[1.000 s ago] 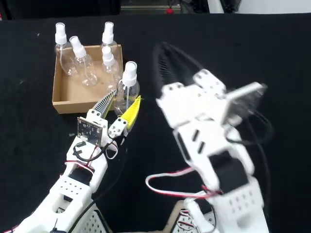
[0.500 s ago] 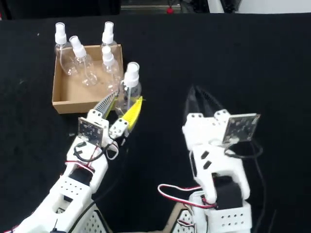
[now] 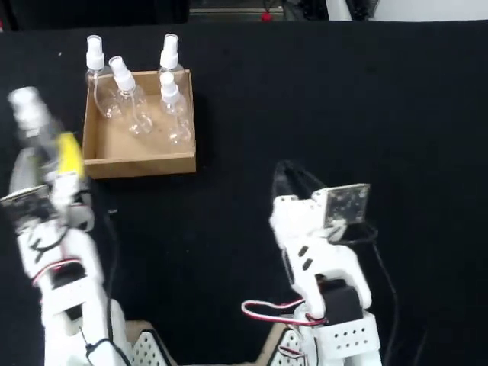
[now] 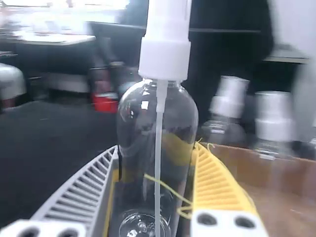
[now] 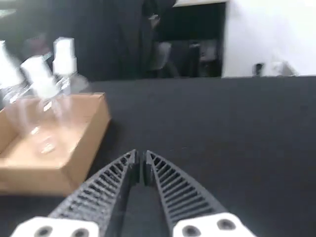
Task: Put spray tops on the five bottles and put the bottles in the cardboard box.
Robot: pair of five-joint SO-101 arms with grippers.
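The left arm has swung away from the box's front right corner to the left edge of the high view, taking the clear plastic bottle with the white spray top [image 3: 29, 114] with it, and the right arm has drawn back toward the lower middle. The left gripper [image 3: 46, 149] is blurred there, its yellow finger plain and its grey one hard to make out. In the left wrist view the left gripper [image 4: 157, 148] is clamped on the bottle [image 4: 158, 118], which stands upright between the grey and yellow fingers with its dip tube visible; the top of the sprayer is cut off by the frame edge. The brown cardboard box [image 3: 137, 164] sits in the upper left on the black table [image 3: 343, 99], with four more clear capped bottles [image 3: 130, 95] at it; the rear right one has its base hidden, so whether it stands inside is uncertain. The right gripper [image 5: 139, 165] hangs over bare table, its dark ribbed fingers almost together with only a slit between them and nothing held, right of the box [image 5: 59, 143].
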